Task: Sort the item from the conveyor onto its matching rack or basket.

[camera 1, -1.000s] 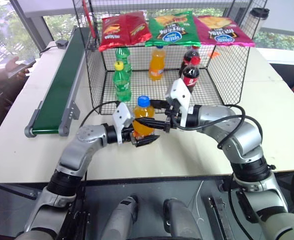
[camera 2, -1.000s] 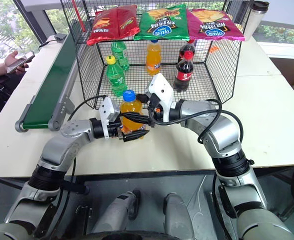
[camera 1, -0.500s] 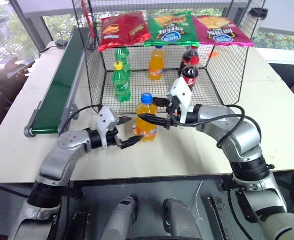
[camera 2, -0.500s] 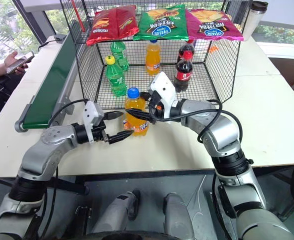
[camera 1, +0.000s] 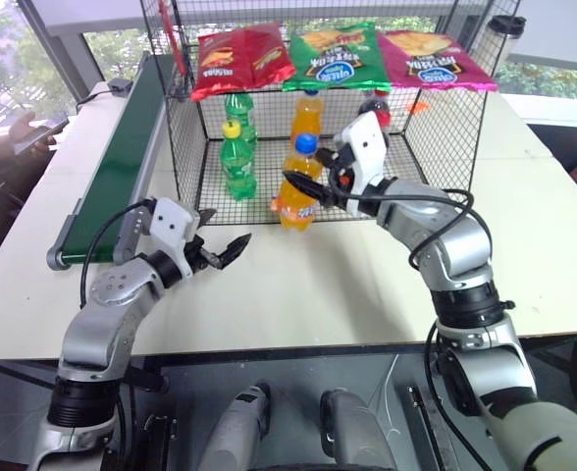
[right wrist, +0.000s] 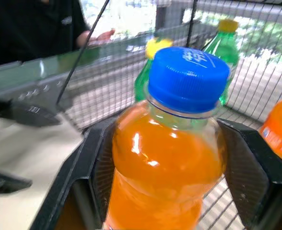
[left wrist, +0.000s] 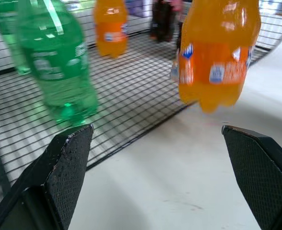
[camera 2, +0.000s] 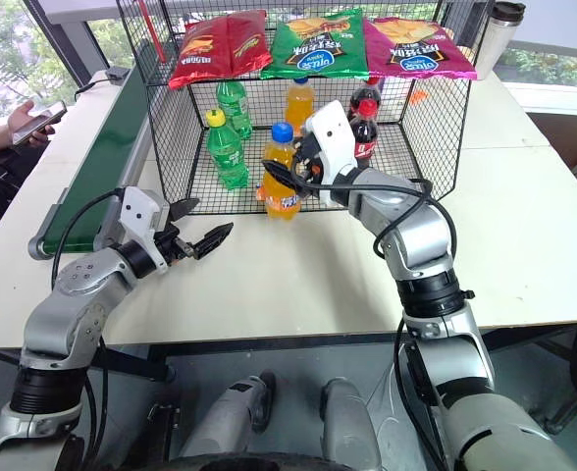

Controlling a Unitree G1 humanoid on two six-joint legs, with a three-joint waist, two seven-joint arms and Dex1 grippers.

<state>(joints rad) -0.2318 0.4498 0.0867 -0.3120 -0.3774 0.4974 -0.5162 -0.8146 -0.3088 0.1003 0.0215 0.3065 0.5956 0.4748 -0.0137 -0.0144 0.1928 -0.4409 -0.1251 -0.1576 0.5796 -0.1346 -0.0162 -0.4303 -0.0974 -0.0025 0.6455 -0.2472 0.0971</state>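
a: held by the right gripper (camera 1: 303, 188), clamped on the orange soda bottle (camera 1: 296, 196) just under its blue cap (right wrist: 188, 76). lifted off the counter (camera 1: 298, 294), hanging at the open front edge of the black wire-mesh cage (camera 1: 455, 147).

b: and the left gripper (camera 1: 225, 247)?

a: spread wide, empty, low over the counter between the conveyor (camera 1: 117, 167) and the cage. fingers (left wrist: 64, 163) far apart in the wrist view, bottle base between them but well beyond.

b: counts?

a: two orange soda bottles: the gripped one and another orange bottle (camera 1: 308, 116) at the back of the cage. two green soda bottles (camera 1: 237, 162), one in front with a yellow cap, one behind. two dark cola bottles (camera 2: 365, 126) with red caps, close together. three snack bags on the cage top: red bag (camera 1: 241, 59), green bag (camera 1: 336, 54), pink bag (camera 1: 436, 59). one tumbler (camera 1: 504, 39) at the far right.

b: hidden or cut off?

a: cola bottles largely covered by the right arm in the left eye view, only a red cap peeking out. rear green bottle partly behind the front one. far end of the conveyor lost behind the cage corner. at the left edge, a person's hand (camera 2: 28, 118) with a phone (camera 2: 41, 113), the rest cut off. label print on the gripped bottle too small to read.
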